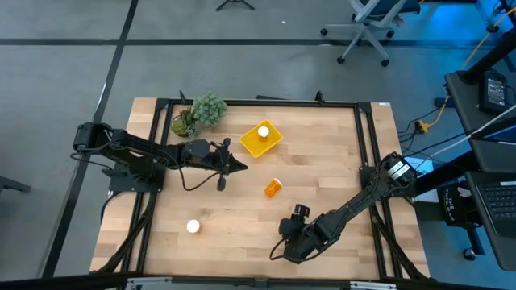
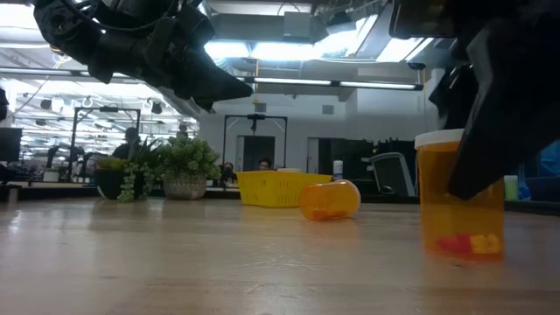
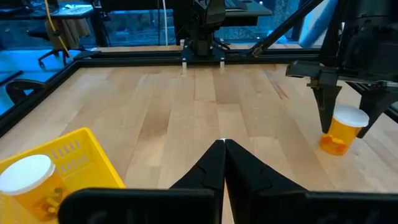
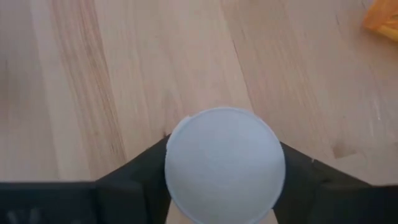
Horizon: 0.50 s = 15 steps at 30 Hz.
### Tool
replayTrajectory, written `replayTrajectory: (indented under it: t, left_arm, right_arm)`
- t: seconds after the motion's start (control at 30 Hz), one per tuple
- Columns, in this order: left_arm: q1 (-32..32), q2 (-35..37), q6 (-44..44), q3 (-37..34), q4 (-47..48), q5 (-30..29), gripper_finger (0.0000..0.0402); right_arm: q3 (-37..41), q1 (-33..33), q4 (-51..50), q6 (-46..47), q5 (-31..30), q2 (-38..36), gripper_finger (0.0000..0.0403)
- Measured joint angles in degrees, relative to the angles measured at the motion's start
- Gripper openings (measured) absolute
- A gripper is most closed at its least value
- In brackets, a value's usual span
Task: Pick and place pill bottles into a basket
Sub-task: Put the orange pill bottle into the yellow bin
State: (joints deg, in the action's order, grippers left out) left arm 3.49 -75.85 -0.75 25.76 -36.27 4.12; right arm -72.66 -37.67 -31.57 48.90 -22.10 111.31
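Orange translucent pill bottle with white cap (image 4: 225, 163) stands upright between right gripper's (image 4: 224, 177) fingers at lower centre, fingers flanking it; firm clamp unclear. Second bottle (image 1: 263, 132) upright inside yellow square plastic basket (image 1: 272, 144), upper centre. Third bottle (image 1: 273, 188) lies mid-table; fourth (image 1: 193, 226) lower left. Left gripper (image 3: 222, 163) clenched, empty, centre-left.
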Motion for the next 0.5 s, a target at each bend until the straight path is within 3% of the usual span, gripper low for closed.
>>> replayTrajectory:
  t: [0.1,0.5]
  left_arm:
    - [0.0,0.0,0.0,0.0,0.0,0.0,0.0002]
    - [0.0,0.0,0.0,0.0,0.0,0.0,0.0002]
  right_arm:
    - [0.0,0.0,0.0,-0.1,-0.1,-0.1,0.0187]
    - [0.0,0.0,0.0,0.0,0.0,-0.1,0.0191]
